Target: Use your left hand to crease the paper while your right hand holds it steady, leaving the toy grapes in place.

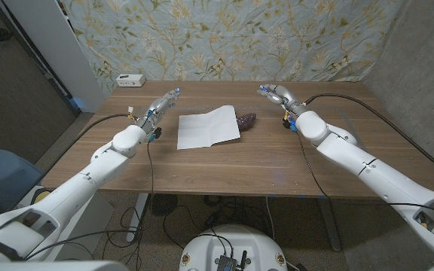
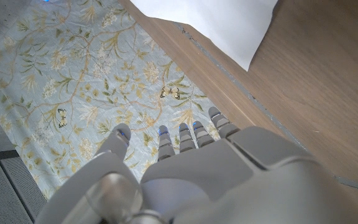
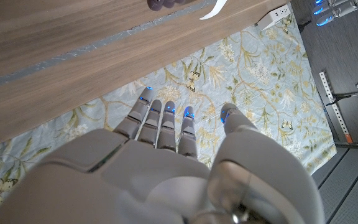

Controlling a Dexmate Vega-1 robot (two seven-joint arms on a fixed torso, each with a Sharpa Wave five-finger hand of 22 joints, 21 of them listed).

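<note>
Robot hand [image 1: 166,102] beside paper [image 1: 209,127], lying crosswise.

No text or labels can be read.

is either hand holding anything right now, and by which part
Nothing is held. The left hand and right hand are both off the white paper sheet, fingers extended and empty.
</note>
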